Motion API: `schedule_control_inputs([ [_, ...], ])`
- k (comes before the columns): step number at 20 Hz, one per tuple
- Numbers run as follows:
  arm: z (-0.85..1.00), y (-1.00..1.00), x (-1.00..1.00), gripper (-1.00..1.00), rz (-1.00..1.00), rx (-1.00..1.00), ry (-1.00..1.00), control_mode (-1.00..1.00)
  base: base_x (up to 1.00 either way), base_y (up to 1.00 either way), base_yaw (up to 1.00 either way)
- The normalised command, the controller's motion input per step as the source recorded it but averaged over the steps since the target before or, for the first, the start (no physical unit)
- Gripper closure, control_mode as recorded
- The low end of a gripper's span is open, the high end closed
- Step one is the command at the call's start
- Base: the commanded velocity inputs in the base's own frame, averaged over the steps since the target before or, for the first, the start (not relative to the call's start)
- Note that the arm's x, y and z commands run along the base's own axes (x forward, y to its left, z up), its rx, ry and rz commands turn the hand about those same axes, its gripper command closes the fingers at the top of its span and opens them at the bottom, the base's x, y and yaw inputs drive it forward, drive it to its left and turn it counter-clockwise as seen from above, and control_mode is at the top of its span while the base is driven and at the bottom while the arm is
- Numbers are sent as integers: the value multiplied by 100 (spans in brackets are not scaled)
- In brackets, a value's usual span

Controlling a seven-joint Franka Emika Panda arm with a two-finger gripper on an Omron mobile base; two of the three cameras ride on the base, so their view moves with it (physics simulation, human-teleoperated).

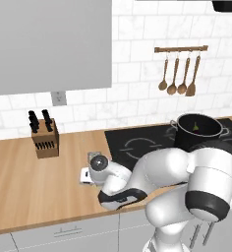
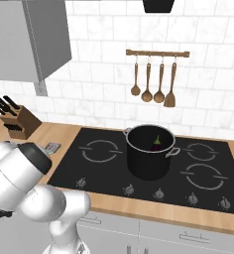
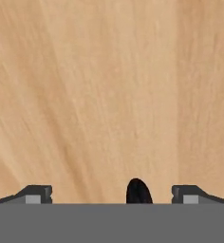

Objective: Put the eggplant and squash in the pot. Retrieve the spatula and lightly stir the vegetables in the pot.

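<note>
Low over the wooden surface, end effector released, jaws wide, straddling a dark handle tip, probably the spatula's. Eggplant already inside pot on stove. Risks closing off-centre, skidding the thin handle away.

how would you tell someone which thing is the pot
Find the black stovetop set in the wooden counter. On it stands the pot, a tall black cylinder with a silvery rim and two small side handles. It is the only vessel on the stove, and a dark purple eggplant lies inside.
</note>
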Motion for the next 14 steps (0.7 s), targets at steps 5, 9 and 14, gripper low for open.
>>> schedule_control_inputs([
  [5, -4, 9, 19, -100, 0, 0, 0, -100, 0, 0, 0],
  [9, -2, 12, 23, -100, 0, 0, 1, -100, 0, 0, 0],
  [14, -28, 14, 9, -100, 0, 0, 6, -100, 0, 0, 0],
])
